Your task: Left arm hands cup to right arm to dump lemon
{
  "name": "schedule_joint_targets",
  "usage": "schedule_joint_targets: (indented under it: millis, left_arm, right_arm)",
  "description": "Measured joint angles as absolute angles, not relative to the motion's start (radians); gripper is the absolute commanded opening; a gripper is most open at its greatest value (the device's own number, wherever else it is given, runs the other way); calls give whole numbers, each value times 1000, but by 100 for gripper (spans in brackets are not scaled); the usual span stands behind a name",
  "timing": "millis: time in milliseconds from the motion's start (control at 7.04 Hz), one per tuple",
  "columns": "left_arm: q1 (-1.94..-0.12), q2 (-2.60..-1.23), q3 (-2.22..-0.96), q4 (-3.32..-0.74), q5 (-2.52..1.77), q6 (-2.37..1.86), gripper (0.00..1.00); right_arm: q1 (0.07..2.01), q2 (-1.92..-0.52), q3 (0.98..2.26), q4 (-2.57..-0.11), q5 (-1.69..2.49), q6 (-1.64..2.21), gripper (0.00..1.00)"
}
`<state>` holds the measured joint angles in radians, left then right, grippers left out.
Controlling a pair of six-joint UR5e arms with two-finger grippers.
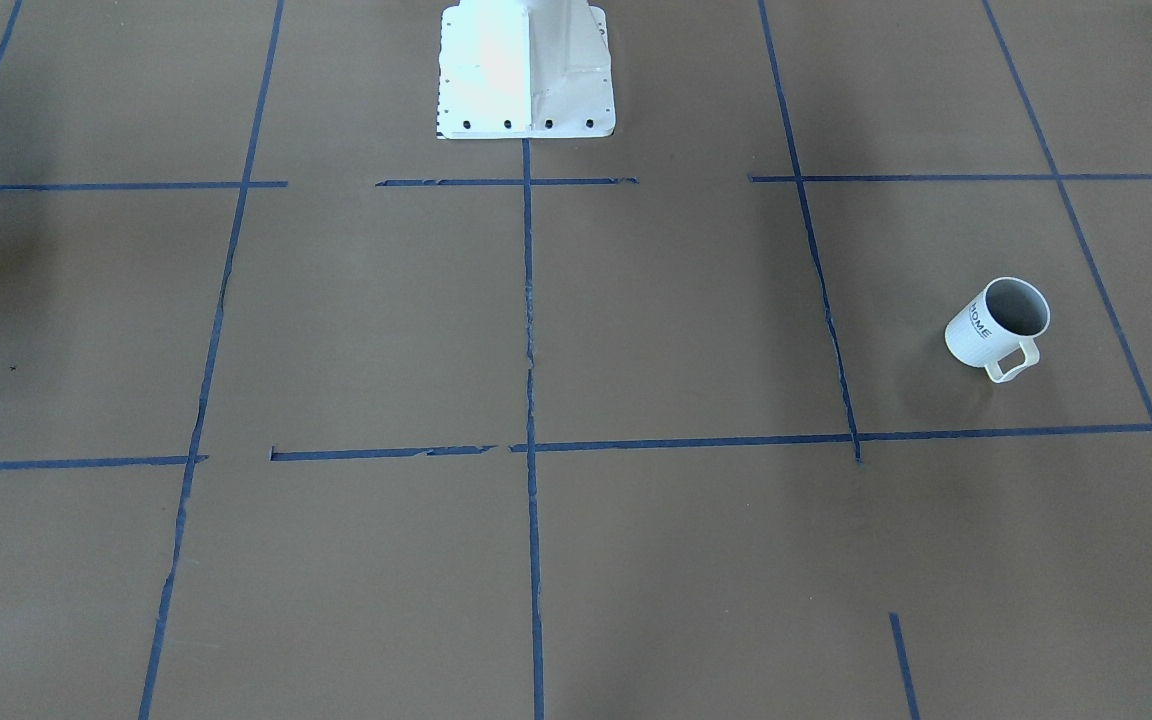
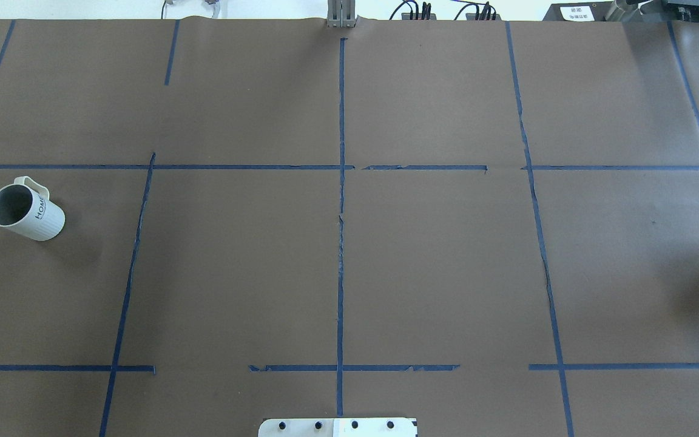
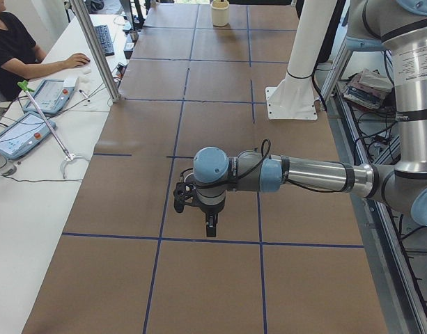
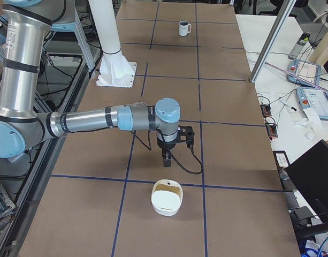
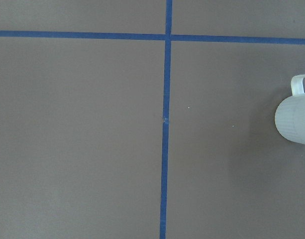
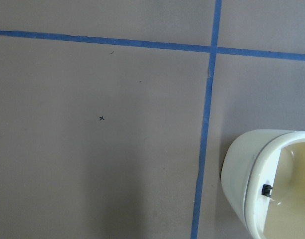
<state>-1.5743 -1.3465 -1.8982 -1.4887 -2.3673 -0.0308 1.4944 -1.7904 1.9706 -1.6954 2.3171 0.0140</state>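
The cup [image 2: 25,212], a white ribbed mug with "HOME" lettering, stands upright on the brown table at the robot's far left. It also shows in the front view [image 1: 996,325], small and far in the right side view [image 4: 184,28], and at the right edge of the left wrist view [image 5: 294,119]. Its grey inside shows no lemon; the lemon is out of view. The left gripper [image 3: 210,226] hangs above the table, pointing down. The right gripper [image 4: 167,158] hangs above the table's other end. Neither touches anything. I cannot tell whether either is open or shut.
A cream container [image 4: 167,198] stands on the table just past the right gripper, also seen in the right wrist view [image 6: 271,184]. The white robot base [image 2: 337,426] sits at the near edge. An operator [image 3: 11,49] sits at a side desk with tablets.
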Motion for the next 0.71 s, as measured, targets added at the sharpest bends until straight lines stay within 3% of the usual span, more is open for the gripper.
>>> schedule_joint_targets:
  millis: [711]
  left_arm:
    - [-1562,-1342,-1899,-1501,-2368,-20,100]
  right_arm:
    - [1494,-1801,1990,-1765,2325,-31,100]
